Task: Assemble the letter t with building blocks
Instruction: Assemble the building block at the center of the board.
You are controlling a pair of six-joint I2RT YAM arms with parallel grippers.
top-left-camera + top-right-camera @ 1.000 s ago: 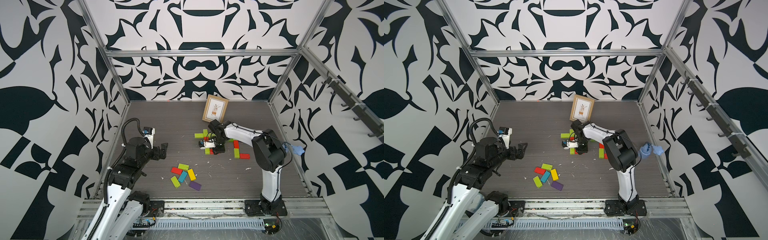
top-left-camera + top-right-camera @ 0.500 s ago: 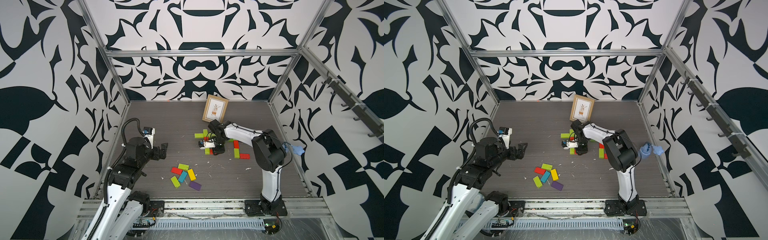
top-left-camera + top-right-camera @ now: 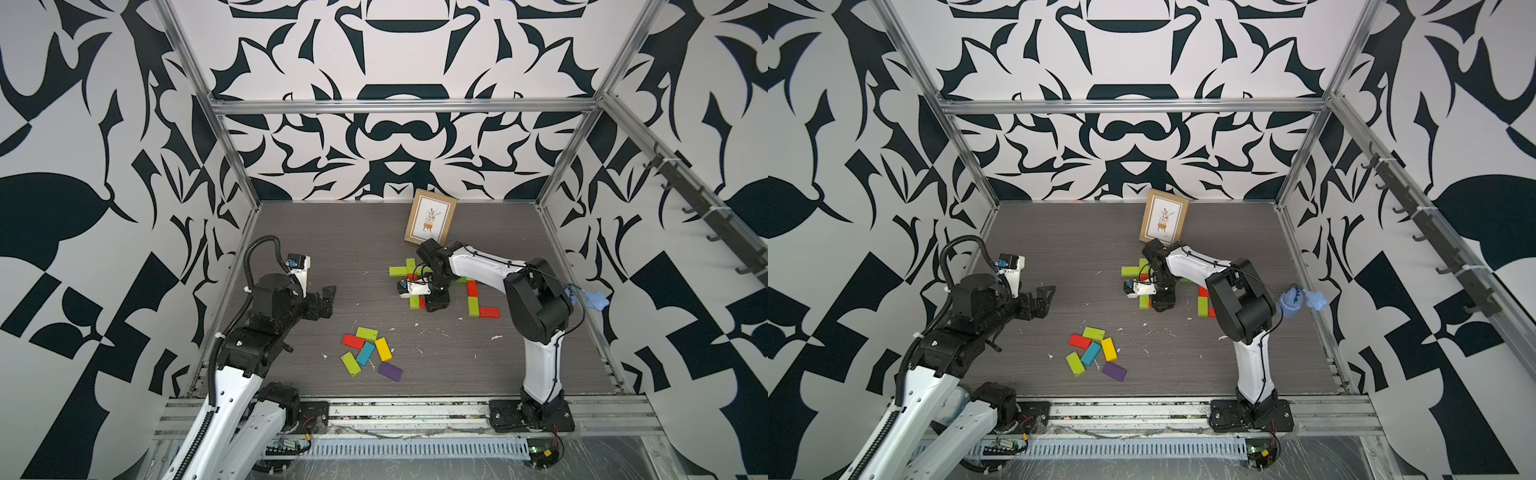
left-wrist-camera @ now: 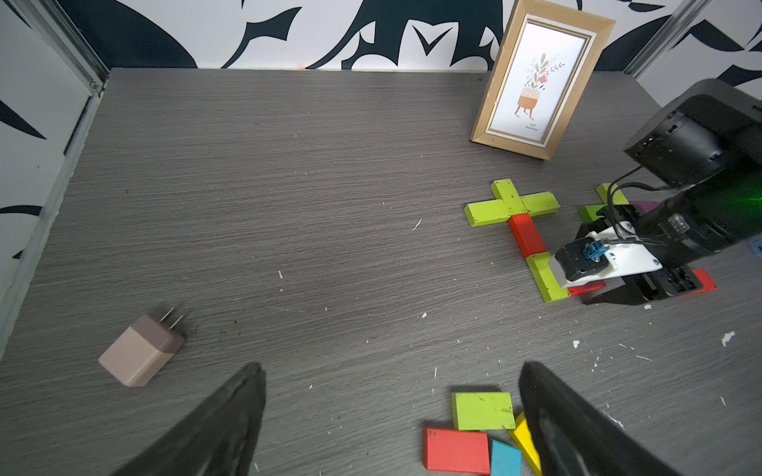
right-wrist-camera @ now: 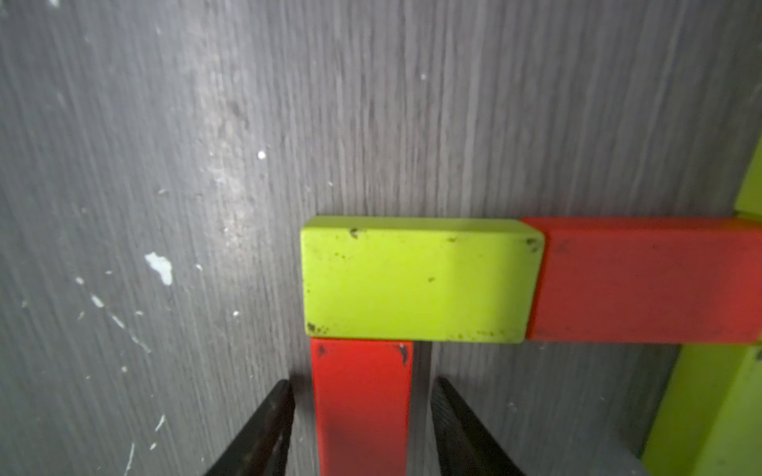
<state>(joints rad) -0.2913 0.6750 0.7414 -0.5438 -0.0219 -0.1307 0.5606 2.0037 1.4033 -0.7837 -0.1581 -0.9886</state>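
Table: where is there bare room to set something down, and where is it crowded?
Bare: the wide grey stretch from the picture frame across to the left wall, and the front strip between the loose blocks and the right arm's base. Crowded: the laid blocks around the right claw; a charger lies near the left claw.

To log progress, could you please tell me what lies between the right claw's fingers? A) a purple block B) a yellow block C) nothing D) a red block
D: the right wrist view shows a red block between the fingers of the right claw, clear of both.
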